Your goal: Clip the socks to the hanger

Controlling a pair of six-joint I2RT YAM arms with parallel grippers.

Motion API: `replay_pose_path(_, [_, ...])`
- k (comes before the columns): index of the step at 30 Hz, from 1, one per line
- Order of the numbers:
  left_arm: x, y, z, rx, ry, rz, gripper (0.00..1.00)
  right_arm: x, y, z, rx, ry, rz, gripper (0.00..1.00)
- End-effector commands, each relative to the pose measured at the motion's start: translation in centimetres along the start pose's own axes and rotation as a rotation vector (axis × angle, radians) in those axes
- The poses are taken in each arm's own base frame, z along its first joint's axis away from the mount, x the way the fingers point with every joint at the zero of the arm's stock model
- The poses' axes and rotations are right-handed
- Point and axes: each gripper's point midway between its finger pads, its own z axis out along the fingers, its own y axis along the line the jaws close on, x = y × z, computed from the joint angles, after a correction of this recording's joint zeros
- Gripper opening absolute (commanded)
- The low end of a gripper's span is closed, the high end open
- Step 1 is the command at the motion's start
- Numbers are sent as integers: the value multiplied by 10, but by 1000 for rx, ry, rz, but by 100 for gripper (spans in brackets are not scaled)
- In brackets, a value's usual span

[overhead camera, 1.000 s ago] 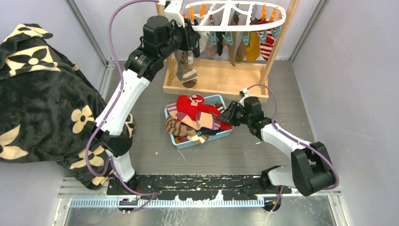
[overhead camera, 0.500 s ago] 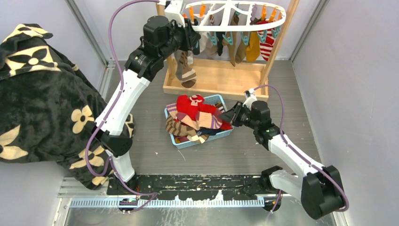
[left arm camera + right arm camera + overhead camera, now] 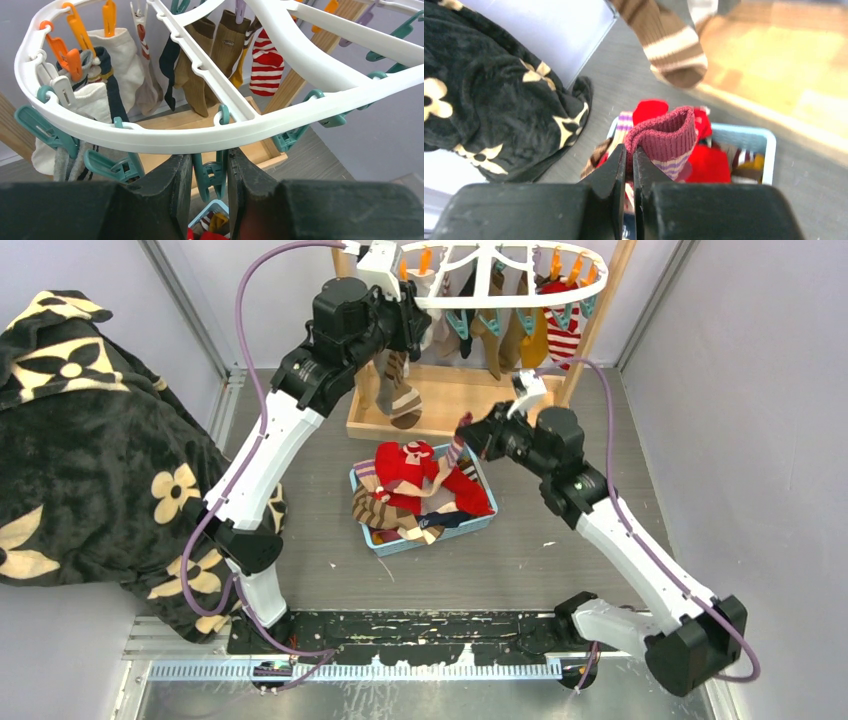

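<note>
Right gripper point(image 3: 630, 150) was clamped on the cuff of a maroon striped sock point(image 3: 664, 134), dangling it above the blue basket point(image 3: 769, 150). Left gripper point(image 3: 209, 157) pinched a teal clip point(image 3: 209, 179) under the hanger point(image 3: 200, 140) ring. Picking looked done; next, the cuff needed feeding into that clip's mouth.

Lab cell, plain partition walls point(image 3: 760, 390)

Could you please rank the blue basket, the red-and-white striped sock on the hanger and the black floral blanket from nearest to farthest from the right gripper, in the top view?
1. The blue basket, just below the right gripper.
2. The red-and-white striped sock, at the right end of the hanger.
3. The black floral blanket, far left.
</note>
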Motion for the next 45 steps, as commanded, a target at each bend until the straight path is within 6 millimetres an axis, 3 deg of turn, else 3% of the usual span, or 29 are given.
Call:
replay_pose_path(1, [-28, -9, -16, 8, -74, 19, 0, -55, 24, 23, -21, -75, -186, 7])
replay_pose_path(8, [-29, -7, -12, -31, -106, 20, 0, -90, 48, 59, -51, -113, -362, 7])
replay_pose_path(18, [-36, -8, -10, -40, -140, 13, 0, -125, 61, 88, -58, -153, -479, 6])
replay_pose_path(35, [-33, -7, -8, -60, -149, 22, 0, -135, 83, 90, -83, -189, -509, 5])
replay_pose_path(45, [-34, -9, -8, -59, -155, 28, 0, -142, 81, 87, -55, -205, -508, 4])
